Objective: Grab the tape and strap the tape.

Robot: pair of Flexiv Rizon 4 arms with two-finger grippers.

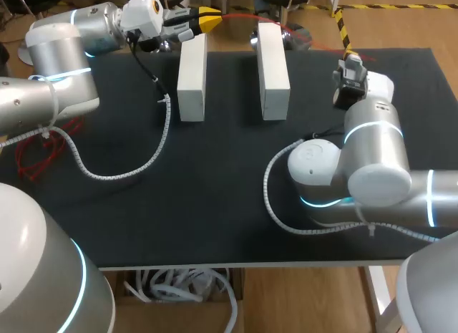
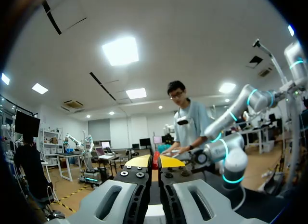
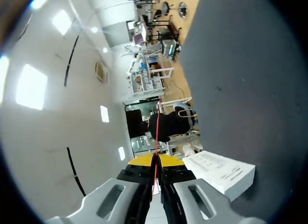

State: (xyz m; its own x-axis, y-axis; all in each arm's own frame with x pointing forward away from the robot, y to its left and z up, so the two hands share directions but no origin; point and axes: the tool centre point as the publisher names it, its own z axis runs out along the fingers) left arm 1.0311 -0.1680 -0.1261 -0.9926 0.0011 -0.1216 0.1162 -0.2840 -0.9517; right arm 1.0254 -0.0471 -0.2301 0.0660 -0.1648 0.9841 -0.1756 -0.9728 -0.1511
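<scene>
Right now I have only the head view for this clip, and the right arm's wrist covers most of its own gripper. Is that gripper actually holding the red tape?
Observer: Yes. In the right wrist view the right gripper is shut on the red tape, which runs out ahead of it in a thin straight line.
Operator: And the left end, by the blocks?
Observer: The left wrist view shows the left gripper closed as well, with the tape's red edge pinched in it.
</scene>
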